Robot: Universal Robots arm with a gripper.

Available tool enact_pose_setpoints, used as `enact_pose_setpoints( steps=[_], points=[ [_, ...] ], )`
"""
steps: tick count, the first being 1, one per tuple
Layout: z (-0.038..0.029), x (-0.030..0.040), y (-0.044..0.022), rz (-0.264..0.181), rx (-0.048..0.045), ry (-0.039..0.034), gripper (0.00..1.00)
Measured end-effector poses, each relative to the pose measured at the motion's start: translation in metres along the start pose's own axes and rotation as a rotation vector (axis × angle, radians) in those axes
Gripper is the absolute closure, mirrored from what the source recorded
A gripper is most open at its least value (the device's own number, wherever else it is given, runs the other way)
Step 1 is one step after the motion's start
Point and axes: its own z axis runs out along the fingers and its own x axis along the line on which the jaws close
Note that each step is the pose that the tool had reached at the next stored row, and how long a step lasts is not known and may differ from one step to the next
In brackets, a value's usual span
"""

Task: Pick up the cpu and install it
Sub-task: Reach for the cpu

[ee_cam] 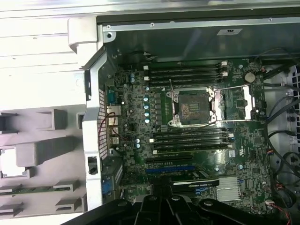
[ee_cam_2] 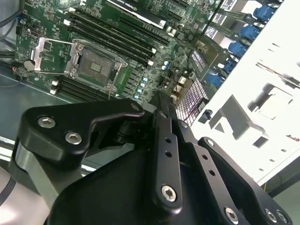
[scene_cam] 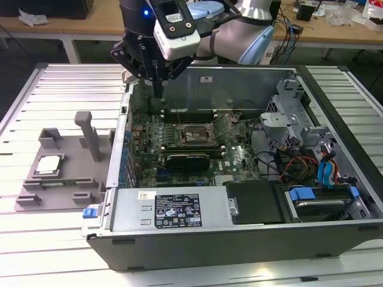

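- The gripper (scene_cam: 158,89) (ee_cam_2: 159,97) has its two fingers pressed together with no gap showing, and nothing is held between them.
- The jaws point down and hang above the motherboard (scene_cam: 239,158) (ee_cam: 131,126), inside the open computer case (scene_cam: 209,70), touching nothing.
- The socket (scene_cam: 194,134) (ee_cam_2: 93,65) (ee_cam: 194,107) lies near the jaws, lower down on the board. It is empty, and its metal load plate (ee_cam: 236,103) is swung open beside it.
- Memory slots (ee_cam: 187,74) run along the socket on both sides.
- The cpu (scene_cam: 48,164) is well apart from the jaws, outside the case toward the exterior view's left. It lies flat, silver top up, in a recess of the grey fixture (scene_cam: 66,191).
- The fixture and the case both rest on the slatted table (scene_cam: 60,84), the fixture just beside the case wall.
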Motion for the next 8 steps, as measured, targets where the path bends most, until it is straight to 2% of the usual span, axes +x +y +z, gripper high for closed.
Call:
enact_pose_setpoints(
  steps=[4, 8],
  points=[
    [0.0000, 0.0014, -0.0001, 0.000, -0.0001, -0.0001, 0.89],
    [-0.0001, 0.0063, -0.0005, 0.000, -0.0001, -0.0001, 0.89]
  ],
)
